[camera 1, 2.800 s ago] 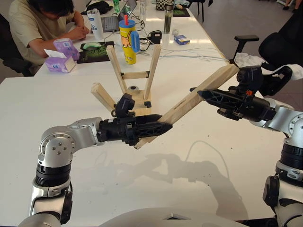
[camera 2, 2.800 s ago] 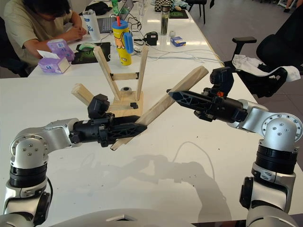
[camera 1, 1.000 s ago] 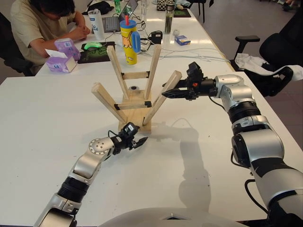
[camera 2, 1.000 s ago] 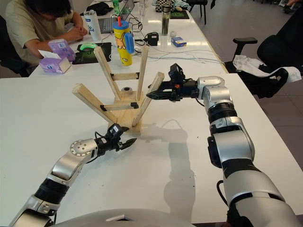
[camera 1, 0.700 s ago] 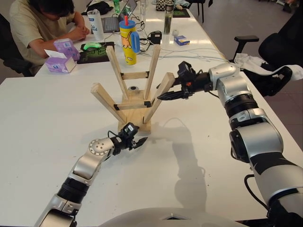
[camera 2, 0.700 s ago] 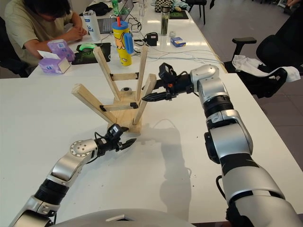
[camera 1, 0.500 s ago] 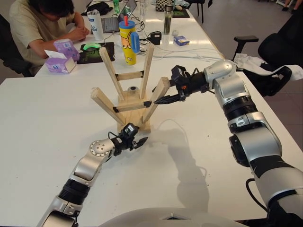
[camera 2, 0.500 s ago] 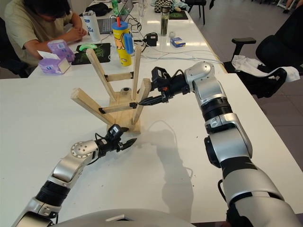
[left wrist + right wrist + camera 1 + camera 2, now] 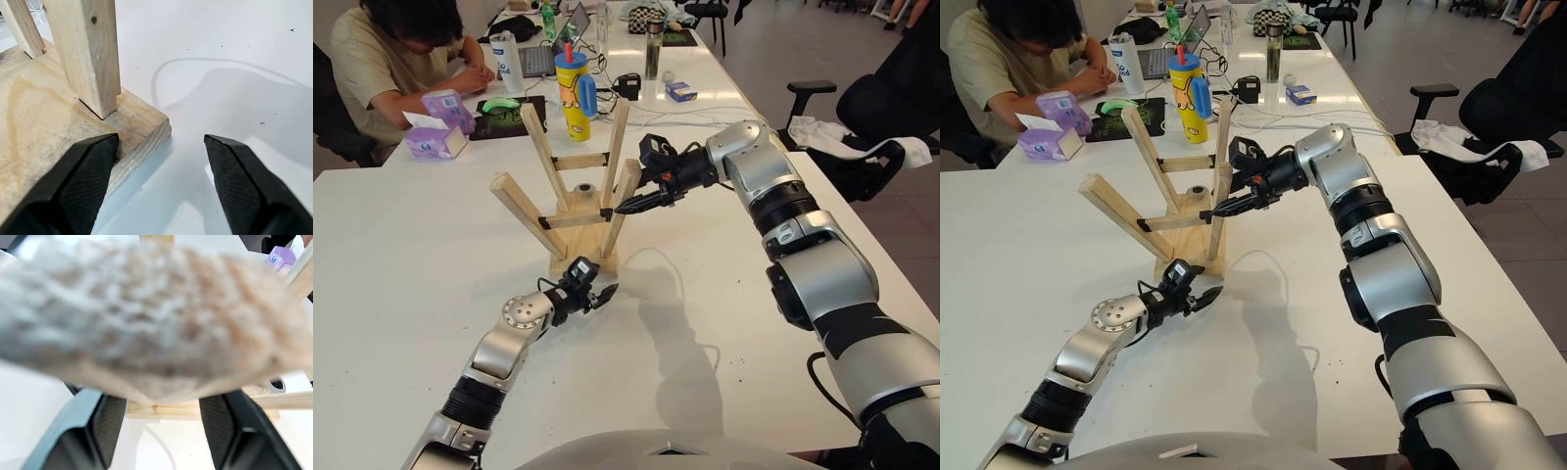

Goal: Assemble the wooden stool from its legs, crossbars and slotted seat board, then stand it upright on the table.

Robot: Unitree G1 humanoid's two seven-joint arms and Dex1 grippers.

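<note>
Left eye view: stool [image 9: 570,211] stands upside down mid-worktop [image 9: 734,323], seat board [image 9: 39,122] flat on the surface, four legs splayed upward w/ crossbars [image 9: 579,162] btwn them. It sits well apart from the worktop's near edge and right edge, w/ plain white surface on both those sides. The back is tighter: a yellow cup [image 9: 576,98] and tissue boxes [image 9: 429,142] stand on the next table just behind the leg tops. R gripper [image 9: 628,204] comes in from the right on an outstretched arm and pinches the near right leg [image 9: 612,235] approx halfway up, just by the end of the lower crossbar. L gripper [image 9: 603,292] lies low over the worktop, just in front of the seat board's near corner, fingers spread, holding nothing. Left wrist view adds detail the eye views lack. One finger [image 9: 88,166] is right at the board's edge by the rounded corner (touching or not, can't tell), and the other hangs off over bare worktop. A leg also sits in its slot close to that corner. Right wrist view has blurred wood hard up to the lens btwn the two dark fingers, w/ a crossbar and a bit of the seat board past it.
</note>
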